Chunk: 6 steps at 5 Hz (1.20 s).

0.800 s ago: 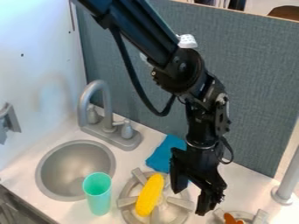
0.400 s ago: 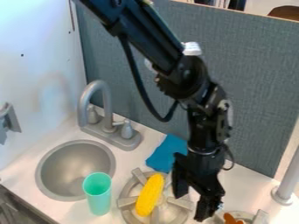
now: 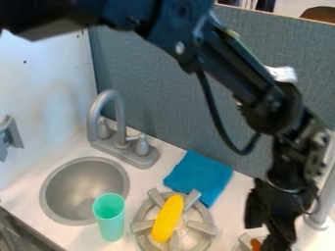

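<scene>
Black claw (image 3: pixel 265 237) is hanging with its fingers wide apart near the orange piece (image 3: pixel 256 244), which is lying at the right-hand burner (image 3: pixel 244 239); judged progress: approach made, grasp not yet made, handling left.

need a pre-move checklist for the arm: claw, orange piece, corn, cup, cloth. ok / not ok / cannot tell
1. Claw open: ok, jaws apart.
2. Orange piece in plain sight: not ok, the claw hides part of it.
3. Claw off the orange piece: cannot tell, they overlap in view.
4. Corn on burner: ok, lying over the grate, away from the claw.
5. Cup upright: ok, beside the sink.
6. Cloth off the burner: cannot tell, its near corner meets the rim in view.
</scene>
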{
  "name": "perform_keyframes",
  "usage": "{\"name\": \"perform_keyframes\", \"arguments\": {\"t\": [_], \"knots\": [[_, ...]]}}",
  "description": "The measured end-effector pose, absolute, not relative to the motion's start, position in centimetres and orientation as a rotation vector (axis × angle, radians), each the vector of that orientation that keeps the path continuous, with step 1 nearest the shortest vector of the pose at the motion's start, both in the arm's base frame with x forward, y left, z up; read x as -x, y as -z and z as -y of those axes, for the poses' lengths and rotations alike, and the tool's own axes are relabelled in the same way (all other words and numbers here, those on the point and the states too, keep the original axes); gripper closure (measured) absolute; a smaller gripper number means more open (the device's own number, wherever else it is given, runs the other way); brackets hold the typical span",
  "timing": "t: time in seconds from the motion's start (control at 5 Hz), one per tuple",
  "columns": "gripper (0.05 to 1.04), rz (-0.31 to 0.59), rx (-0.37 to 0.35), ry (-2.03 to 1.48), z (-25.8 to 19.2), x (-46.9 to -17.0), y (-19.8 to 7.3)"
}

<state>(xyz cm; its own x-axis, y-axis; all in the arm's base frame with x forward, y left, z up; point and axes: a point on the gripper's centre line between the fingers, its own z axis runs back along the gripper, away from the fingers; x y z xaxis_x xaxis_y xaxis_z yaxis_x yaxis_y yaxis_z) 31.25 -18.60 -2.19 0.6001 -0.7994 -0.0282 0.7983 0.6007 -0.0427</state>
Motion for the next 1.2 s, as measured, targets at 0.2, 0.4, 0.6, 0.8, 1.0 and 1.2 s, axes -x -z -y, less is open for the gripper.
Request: {"name": "perform_keyframes", "arguments": {"t": [0.2,0.4,0.6,0.8,1.0,1.2], "knots": [[0.082,-0.022,-0.021,1.024,20.8,-30.8,3.3],[0.082,0.001,-0.056,1.057,22.0,-31.1,4.7],[0.082,-0.001,-0.073,1.068,22.4,-31.3,5.5],[0.082,0.021,-0.102,1.059,22.5,-32.1,6.7],[0.082,0.035,-0.100,1.049,23.1,-32.8,7.4],[0.122,0.020,-0.089,1.049,23.2,-32.8,8.5]]}}
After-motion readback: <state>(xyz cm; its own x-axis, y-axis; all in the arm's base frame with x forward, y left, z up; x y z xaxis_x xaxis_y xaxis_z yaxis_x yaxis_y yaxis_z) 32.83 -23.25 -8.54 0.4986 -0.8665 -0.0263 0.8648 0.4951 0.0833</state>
